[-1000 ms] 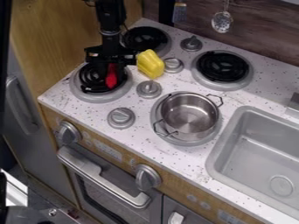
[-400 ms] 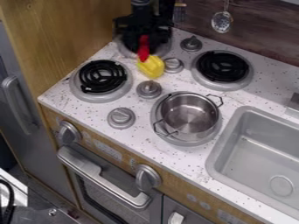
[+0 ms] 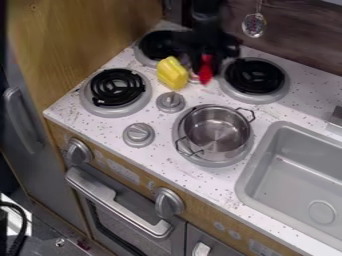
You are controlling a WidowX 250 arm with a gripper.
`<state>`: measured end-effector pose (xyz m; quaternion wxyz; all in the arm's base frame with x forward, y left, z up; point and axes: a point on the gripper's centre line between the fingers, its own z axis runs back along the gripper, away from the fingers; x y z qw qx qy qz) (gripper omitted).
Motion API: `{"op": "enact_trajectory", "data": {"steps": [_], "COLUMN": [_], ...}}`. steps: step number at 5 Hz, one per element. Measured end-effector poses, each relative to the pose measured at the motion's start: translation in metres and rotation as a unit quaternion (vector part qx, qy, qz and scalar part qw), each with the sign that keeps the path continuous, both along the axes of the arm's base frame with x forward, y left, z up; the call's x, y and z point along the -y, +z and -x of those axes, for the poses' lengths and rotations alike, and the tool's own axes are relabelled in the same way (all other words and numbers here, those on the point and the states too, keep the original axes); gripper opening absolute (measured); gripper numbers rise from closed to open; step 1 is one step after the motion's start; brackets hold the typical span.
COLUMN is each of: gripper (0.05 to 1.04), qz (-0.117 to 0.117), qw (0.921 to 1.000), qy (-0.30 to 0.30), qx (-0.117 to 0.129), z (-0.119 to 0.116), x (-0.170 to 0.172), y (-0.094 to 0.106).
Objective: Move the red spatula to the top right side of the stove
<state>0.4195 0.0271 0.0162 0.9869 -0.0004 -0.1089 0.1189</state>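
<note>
Grasping the red spatula point(image 3: 206, 71) in the black claw point(image 3: 206, 56), above the back of the tabletop point(image 3: 160, 142). Hanging with the red end downward, between the yellow toy point(image 3: 172, 73) and the back right burner point(image 3: 254, 76), nearly over that burner's left rim. Farther forward, can see a metal pot point(image 3: 215, 134) sitting upright on the front right burner, near the sink point(image 3: 294, 175).

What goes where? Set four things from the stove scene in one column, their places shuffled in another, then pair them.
1. Red spatula
2. Yellow pepper-shaped toy
3. Silver metal pot
4. Slotted metal spoon

A. On a burner
B. Against the brown wall
C. Just below the black gripper
D. On the speckled white counter

Pairs: 1-C, 2-D, 3-A, 4-B
</note>
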Motion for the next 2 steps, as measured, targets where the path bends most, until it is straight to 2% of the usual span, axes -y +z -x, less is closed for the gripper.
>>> {"op": "enact_trajectory", "data": {"steps": [2], "gripper": [0.408], "qz": [0.006], "qw": [0.9991], "qy": [-0.041], "qx": [-0.013], "z": [-0.032], "x": [0.032], "y": [-0.028]}}
